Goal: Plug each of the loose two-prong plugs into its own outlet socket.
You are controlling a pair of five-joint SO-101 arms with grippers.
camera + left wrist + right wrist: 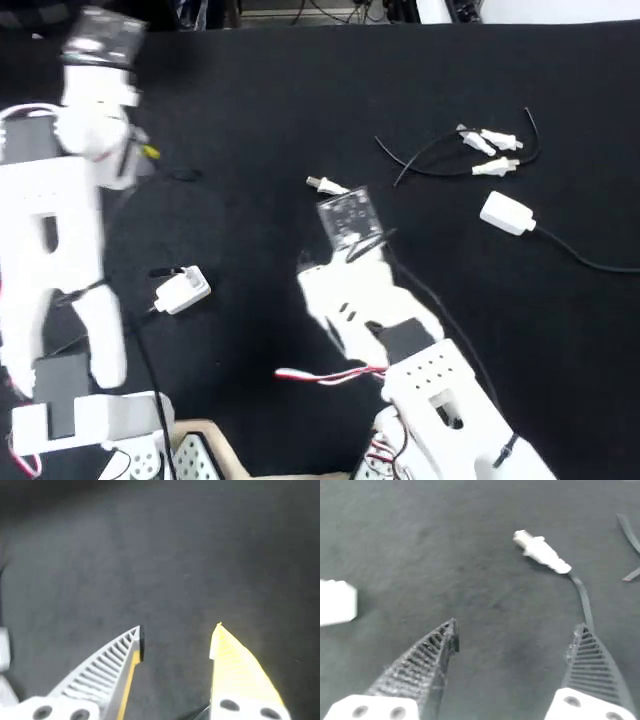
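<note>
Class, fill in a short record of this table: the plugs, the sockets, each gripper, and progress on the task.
Surface: black table
Plugs: centre plug; three far plugs; all lying loose
Sockets: left socket; right socket; no plug in either
Left gripper: open, above bare table
Right gripper: open, centre plug lies ahead of it, not held
Progress: nothing plugged in yet

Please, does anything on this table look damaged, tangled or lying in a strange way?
Nothing looks damaged or spilled. The one untidy spot is on the right side of the table: three plugs lie bunched together, their black cables looping across each other. A fourth plug lies alone near the middle.
</note>
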